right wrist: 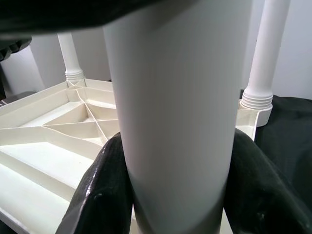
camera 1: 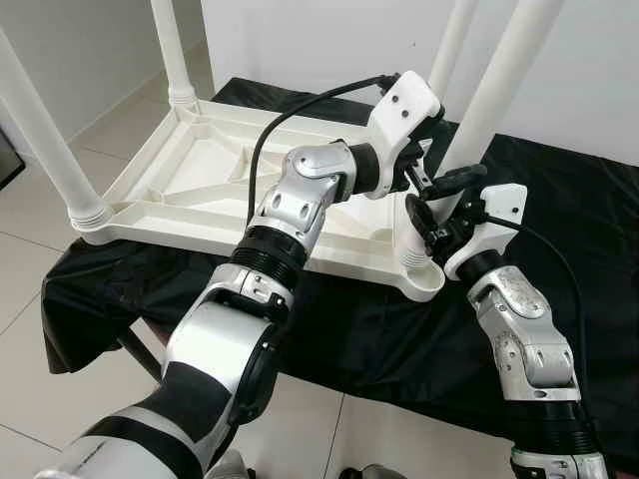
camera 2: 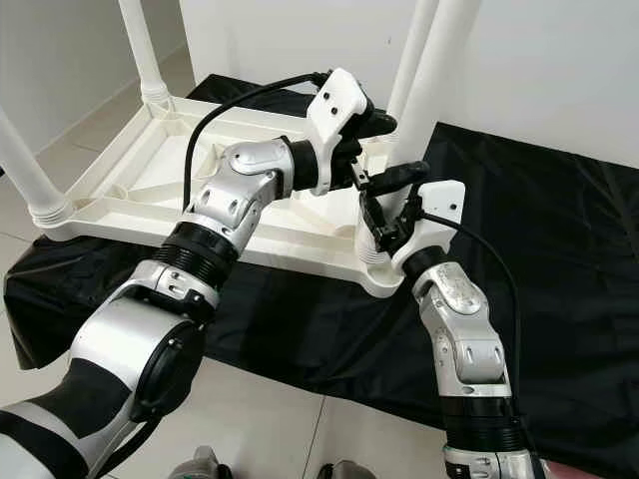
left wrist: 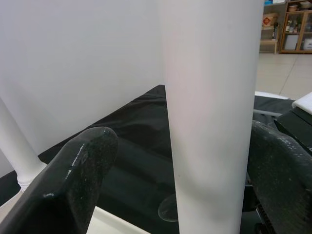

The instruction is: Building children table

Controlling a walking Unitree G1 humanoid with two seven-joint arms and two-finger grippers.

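The near-right leg (camera 1: 499, 85) stands upright in the corner socket of the upturned tabletop (camera 1: 200, 190), its long axis vertical and leaning slightly away from the robot, its top out of frame. The right gripper (camera 1: 437, 210) sits low at the leg's base, just above the socket; in the right wrist view its two black fingers (right wrist: 105, 195) press against either side of the white tube, closed around it. The left gripper (camera 1: 424, 135) reaches across from the left and meets the same leg a little higher up. In the left wrist view its fingers (left wrist: 73, 180) flank the leg (left wrist: 209, 112) with a visible gap on one side, so they straddle it loosely rather than clamping it.

The tabletop lies ribbed side up, with its long side running left to right. Three other legs rise from its corners: one at near left (camera 1: 45, 130), one at far left (camera 1: 172, 50) and one at far right (camera 1: 451, 45).

Everything rests on a black cloth (camera 1: 559, 200) draped over a low surface. Around it are pale floor tiles (camera 1: 30, 359), with a white wall (camera 1: 300, 40) behind.
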